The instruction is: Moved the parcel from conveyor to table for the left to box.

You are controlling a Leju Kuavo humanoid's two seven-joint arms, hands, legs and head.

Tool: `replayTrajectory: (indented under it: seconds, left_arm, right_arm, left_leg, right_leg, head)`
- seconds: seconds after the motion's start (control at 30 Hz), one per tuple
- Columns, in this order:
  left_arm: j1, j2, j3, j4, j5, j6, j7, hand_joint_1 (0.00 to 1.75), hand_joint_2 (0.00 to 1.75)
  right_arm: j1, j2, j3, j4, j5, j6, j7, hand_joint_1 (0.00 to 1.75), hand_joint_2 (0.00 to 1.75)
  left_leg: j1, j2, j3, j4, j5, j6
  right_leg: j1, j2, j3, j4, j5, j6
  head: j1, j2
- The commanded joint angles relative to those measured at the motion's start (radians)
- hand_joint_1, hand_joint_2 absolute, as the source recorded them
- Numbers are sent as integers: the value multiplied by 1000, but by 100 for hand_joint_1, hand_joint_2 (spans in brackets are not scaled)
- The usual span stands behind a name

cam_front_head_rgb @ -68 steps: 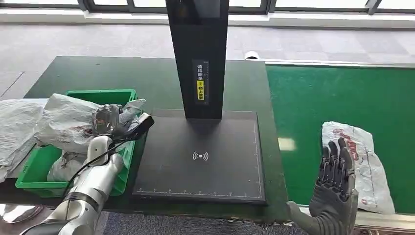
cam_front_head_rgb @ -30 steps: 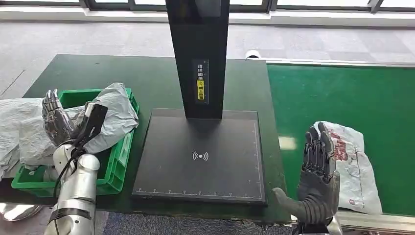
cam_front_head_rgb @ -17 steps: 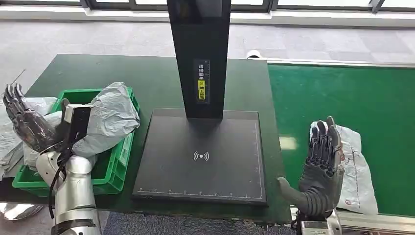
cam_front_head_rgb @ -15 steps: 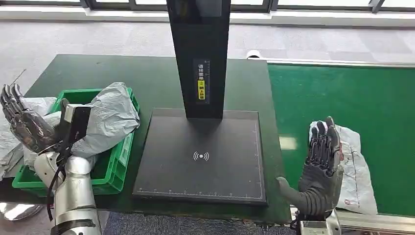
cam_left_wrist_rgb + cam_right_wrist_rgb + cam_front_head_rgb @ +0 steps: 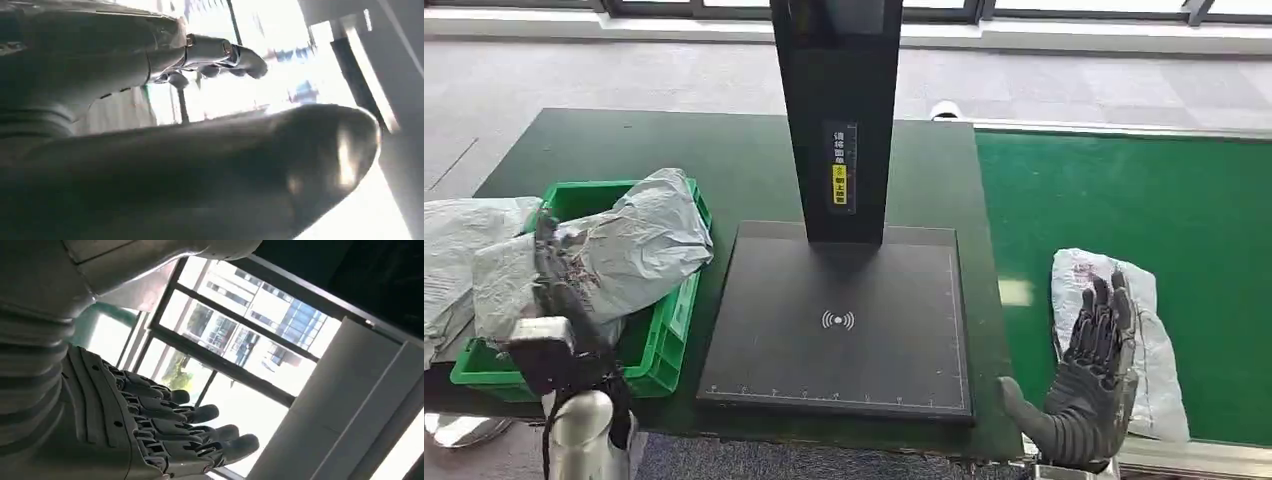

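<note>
A white parcel (image 5: 1079, 285) with red print lies on the green conveyor belt (image 5: 1124, 190) near its front edge. My right hand (image 5: 1096, 375) stands upright just in front of it, palm toward the table, fingers apart and holding nothing; the right wrist view shows its spread fingers (image 5: 200, 415) against windows. My left hand (image 5: 559, 285) stands edge-on at the front of the green bin (image 5: 669, 325), empty, with its fingers (image 5: 220, 52) stretched out. A crumpled grey parcel (image 5: 639, 245) rests on the bin's rim.
A black scanner base plate (image 5: 839, 320) with a tall black column (image 5: 839, 120) sits mid-table between bin and belt. Another grey parcel (image 5: 459, 250) lies left of the bin. The dark green table (image 5: 724, 160) reaches back behind them.
My left hand let go of the grey parcel over the bin, swung out left, then rose and turned edge-on at the bin's front. The right hand sank slightly; the belt parcel drifted left.
</note>
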Motion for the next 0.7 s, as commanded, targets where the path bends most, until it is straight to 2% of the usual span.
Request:
replayTrajectory:
  seconds: [0.03, 0.13, 0.37, 0.4, 0.6, 0.63, 0.67, 0.7]
  left_arm:
    - [121, 60, -240, -75, 31, -129, -54, 0, 0]
    - [194, 58, -310, -124, 102, -270, -81, 0, 0]
    - [200, 64, -313, -136, 102, -275, -82, 0, 0]
    - [214, 61, -321, -163, 89, -295, -88, 0, 0]
    - [247, 56, -344, -194, 76, -302, -88, 0, 0]
    - [253, 69, -370, -199, 35, -349, -88, 0, 0]
    - [262, 55, -390, -204, 0, -339, -88, 0, 0]
    - [263, 55, -399, -204, -3, -330, -88, 0, 0]
  right_arm:
    - [24, -4, -88, 57, 53, -3, 3, 0, 175]
    - [9, 23, -159, 106, 148, -7, 18, 0, 175]
    - [4, 28, -163, 114, 153, -6, 16, 0, 175]
    - [-4, 31, -185, 147, 320, -68, 126, 0, 175]
    - [-23, 26, -203, 198, 352, -89, 142, 0, 175]
    - [-45, 31, -266, 288, 550, -79, 331, 0, 175]
    - [-90, 16, -289, 386, 579, -91, 372, 0, 175]
    - [-106, 10, -300, 425, 561, -104, 348, 0, 175]
  left_leg:
    - [0, 2, 2, -1, -1, 0]
    - [-1, 1, 5, -3, -1, 1]
    - [-3, 1, 4, -2, -1, 1]
    - [-2, 1, 5, -3, -1, 1]
    - [-2, 2, 5, -3, -1, 1]
    - [-3, 1, 4, -2, -1, 1]
    - [-2, 1, 5, -3, -1, 1]
    - [-2, 2, 5, -3, -1, 1]
  right_leg:
    - [0, 2, 2, -2, 0, 0]
    - [-1, 0, 4, -4, 1, 0]
    - [-1, 1, 3, -3, 0, 0]
    - [-1, 1, 4, -4, 1, 0]
    - [-1, 2, 4, -4, 1, 0]
    - [-1, 1, 3, -3, 0, 0]
    - [0, 1, 5, -5, 1, 0]
    - [0, 2, 5, -4, 1, 1]
  head:
    - [0, 0]
    - [0, 0]
    - [0, 0]
    - [0, 0]
    - [0, 0]
    - [0, 0]
    - [0, 0]
    - [0, 0]
